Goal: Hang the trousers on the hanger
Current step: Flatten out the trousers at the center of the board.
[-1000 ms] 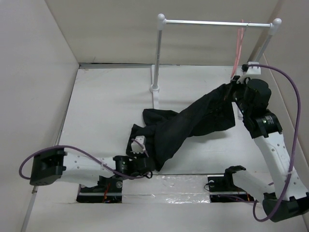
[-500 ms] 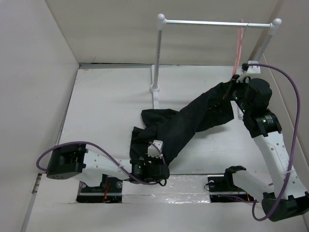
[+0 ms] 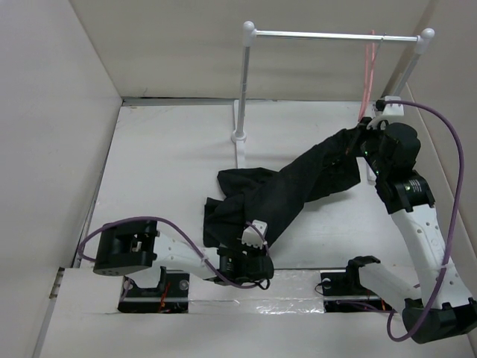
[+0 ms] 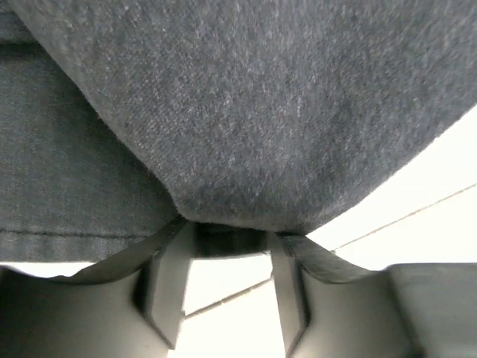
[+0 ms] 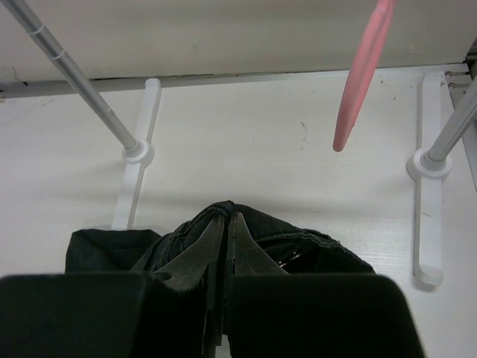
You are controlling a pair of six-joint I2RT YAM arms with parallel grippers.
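Change vs a sec ago: left arm swung in from lower left of the top view toward bottom centre, and its left pincer (image 4: 227, 280) went from shut to parted, so it looks to have let go of the low end of the trousers (image 3: 291, 186) and shifted for a re-grip nearer the hem edge. Right arm barely moved. Meaning for the task: trousers not on the hanger (image 3: 367, 74) yet, prob a re-grasp step, roughly mid-task. Left pincer now: jaws apart about a third, bare tabletop (image 4: 417, 239) visible through the gap in the wrist view. Dark cloth lies right at the fingertips (image 4: 168, 291), touching them, nothing clamped. Right pincer (image 5: 226, 246): closed tight on a bunched fold of trousers, cloth puffing out both sides of the tips, held up off the tabletop at right of the top view. Trousers run from that grip down-left to a crumpled heap at centre/lower centre, and the heap's near edge sits under the left pincer. Hanger is pink, empty, hooked on the rail (image 3: 335, 35) at upper right, just above and behind the right pincer, not touching the cloth.
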